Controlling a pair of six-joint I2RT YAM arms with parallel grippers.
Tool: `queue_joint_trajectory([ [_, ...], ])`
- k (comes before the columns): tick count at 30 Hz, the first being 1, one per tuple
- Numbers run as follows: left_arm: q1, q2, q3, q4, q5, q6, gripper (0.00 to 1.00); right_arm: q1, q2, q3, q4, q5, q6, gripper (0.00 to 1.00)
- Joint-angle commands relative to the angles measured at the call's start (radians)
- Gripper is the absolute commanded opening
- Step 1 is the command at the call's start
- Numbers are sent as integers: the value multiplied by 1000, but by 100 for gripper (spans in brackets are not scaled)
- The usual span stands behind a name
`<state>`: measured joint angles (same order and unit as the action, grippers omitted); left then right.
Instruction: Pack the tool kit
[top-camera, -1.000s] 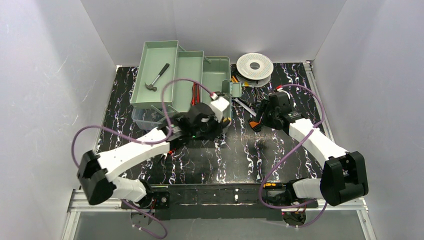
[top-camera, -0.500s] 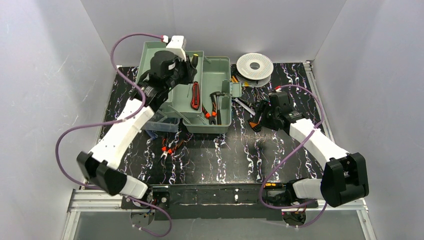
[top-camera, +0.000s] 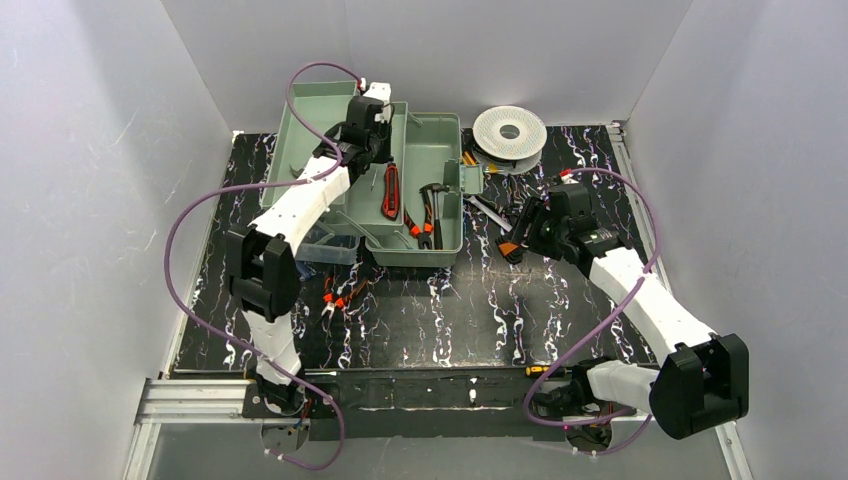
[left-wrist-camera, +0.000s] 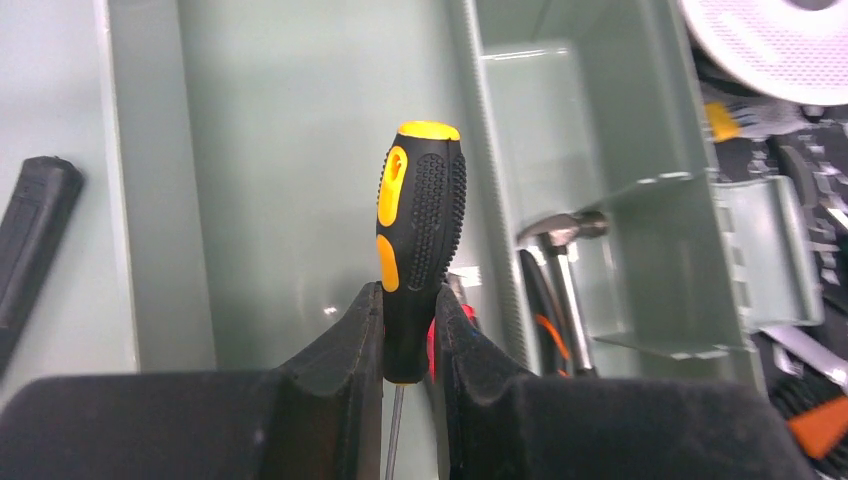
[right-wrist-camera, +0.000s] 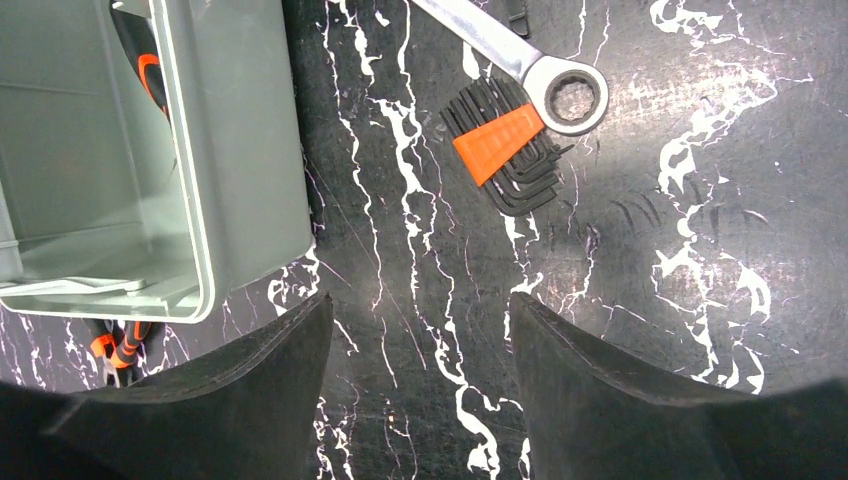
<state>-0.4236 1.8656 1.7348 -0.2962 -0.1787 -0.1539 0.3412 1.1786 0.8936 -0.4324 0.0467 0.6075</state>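
Observation:
The tool kit's sage-green toolbox (top-camera: 441, 150) stands open at the back of the table with its trays folded out to the left. My left gripper (top-camera: 372, 138) hangs over the middle tray (left-wrist-camera: 290, 150), shut on a black-and-yellow screwdriver (left-wrist-camera: 421, 220) by the base of its handle, which points away from me. A red knife (top-camera: 390, 190) and pliers (top-camera: 426, 216) lie in the box, along with a hammer (left-wrist-camera: 562, 232). My right gripper (right-wrist-camera: 420, 300) is open over bare table beside the toolbox wall (right-wrist-camera: 240, 150), just short of a hex key set (right-wrist-camera: 502, 152).
A ring spanner (right-wrist-camera: 545, 72) lies past the hex keys. Orange-handled pliers (top-camera: 340, 294) rest on the table in front of the box, near a clear plastic tray (top-camera: 322, 243). A white perforated spool (top-camera: 510, 131) sits at the back right. White walls close in three sides.
My left arm has swung from the toolbox's front up to the back trays, then right over the middle tray. The right gripper has barely shifted and stays open.

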Motion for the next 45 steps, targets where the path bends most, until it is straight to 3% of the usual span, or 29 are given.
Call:
queue_joint_trajectory([
  [1,9,20,63,18,-113,81,0,-4,-10,8,-7,37,5,72],
  [8,15,102,109,-10,-160,122,0,-4,22,49,-25,50,-3,72],
  [9,16,105,112,-13,-157,122,9,-4,27,53,-26,50,-3,72],
  [15,17,71,112,-18,-28,137,83,-4,49,71,-22,77,-8,72],
  [16,17,55,110,-20,6,130,93,-5,55,84,-24,88,-11,73],
  [17,16,39,109,-25,39,120,97,-6,63,102,-27,96,-19,73],
  [22,11,-89,29,-24,172,-17,98,-7,115,197,-34,112,-64,73],
  [31,-124,-488,-367,81,279,-142,98,-42,263,316,17,162,-181,74],
  [35,-139,-663,-478,9,348,-88,98,-88,382,425,-6,116,-247,74],
  [40,-140,-816,-545,-165,366,135,98,-104,590,648,-168,51,-426,79],
  [45,-142,-971,-705,-86,381,218,98,-146,695,704,-177,40,-480,78],
])
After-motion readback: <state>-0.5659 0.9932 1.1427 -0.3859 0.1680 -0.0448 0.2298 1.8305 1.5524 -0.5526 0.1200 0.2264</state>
